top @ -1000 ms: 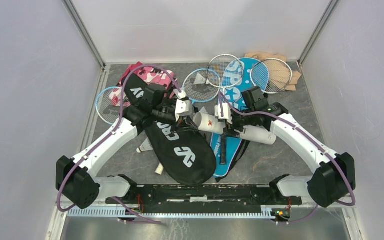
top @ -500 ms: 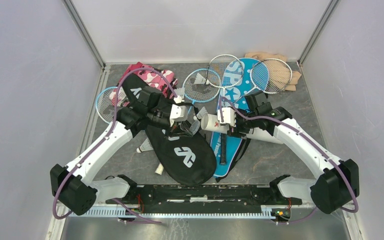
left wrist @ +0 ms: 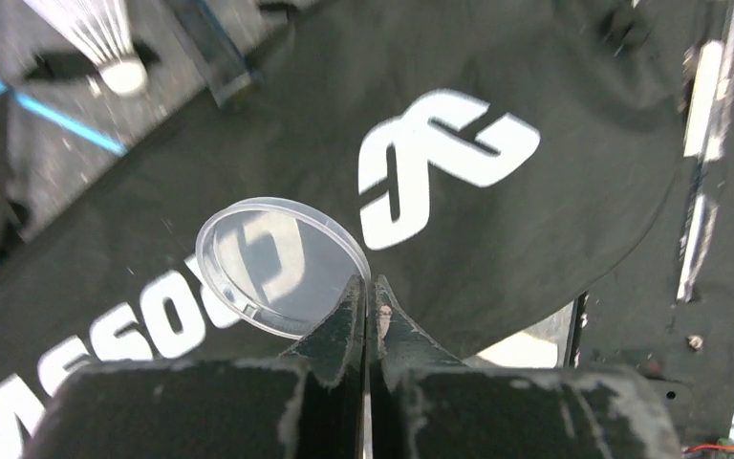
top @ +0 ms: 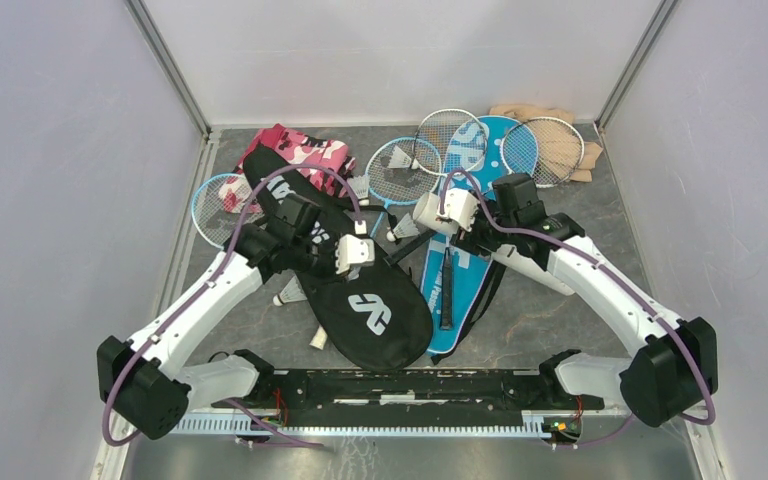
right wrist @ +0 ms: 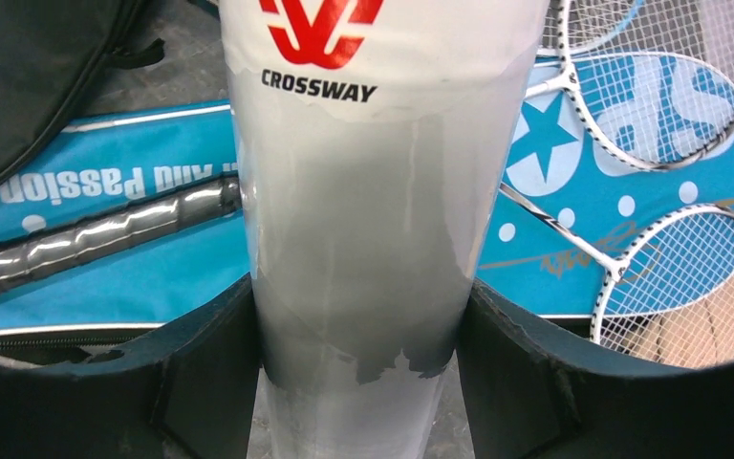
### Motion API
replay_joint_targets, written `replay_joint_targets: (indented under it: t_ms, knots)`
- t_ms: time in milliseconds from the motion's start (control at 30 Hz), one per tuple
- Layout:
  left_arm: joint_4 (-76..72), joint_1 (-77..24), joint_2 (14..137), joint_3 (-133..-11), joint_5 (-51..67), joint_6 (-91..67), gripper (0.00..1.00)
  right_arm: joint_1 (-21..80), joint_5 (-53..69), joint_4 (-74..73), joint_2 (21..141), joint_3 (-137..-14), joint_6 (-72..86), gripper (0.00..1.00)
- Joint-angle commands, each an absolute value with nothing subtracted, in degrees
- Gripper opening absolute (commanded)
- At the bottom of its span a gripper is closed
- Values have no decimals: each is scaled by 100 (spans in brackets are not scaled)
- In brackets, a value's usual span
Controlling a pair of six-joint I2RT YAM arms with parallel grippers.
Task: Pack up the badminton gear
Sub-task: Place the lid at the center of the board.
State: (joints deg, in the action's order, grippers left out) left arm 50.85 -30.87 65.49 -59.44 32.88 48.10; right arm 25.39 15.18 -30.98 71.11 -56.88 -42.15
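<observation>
Okay, we hold the tube point(right wrist: 363, 191) across its body in the right claw point(right wrist: 358, 368). It looks light, slick, crushable; the left claw point(left wrist: 368, 306) pinches the clear lid point(left wrist: 277, 258) by its rim.

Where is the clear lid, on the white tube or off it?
Off. The left hand pinches the clear lid by its rim above the black cover; the right hand grips the white tube separately.
</observation>
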Motion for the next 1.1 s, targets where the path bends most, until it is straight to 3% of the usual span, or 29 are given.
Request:
replay_joint_targets:
  t_ms: [0, 667, 900, 1067]
  knots:
    - [5072, -3111, 6640, -5546, 2293, 5068, 2, 2454, 1291, -2569, 7094, -5706, -3845, 4]
    - [4087, -3461, 7388, -5026, 1609, 4684, 5, 2092, 1607, -2435, 7028, -5459, -3575, 5]
    - [3880, -3515, 7514, -4989, 1679, 4651, 16, 2039, 1600, -2435, 7036, -5478, -3585, 5]
    - [4101, -3533, 7648, -5199, 1658, 4831, 41, 2005, 1591, -2416, 7097, -5502, -3563, 5]
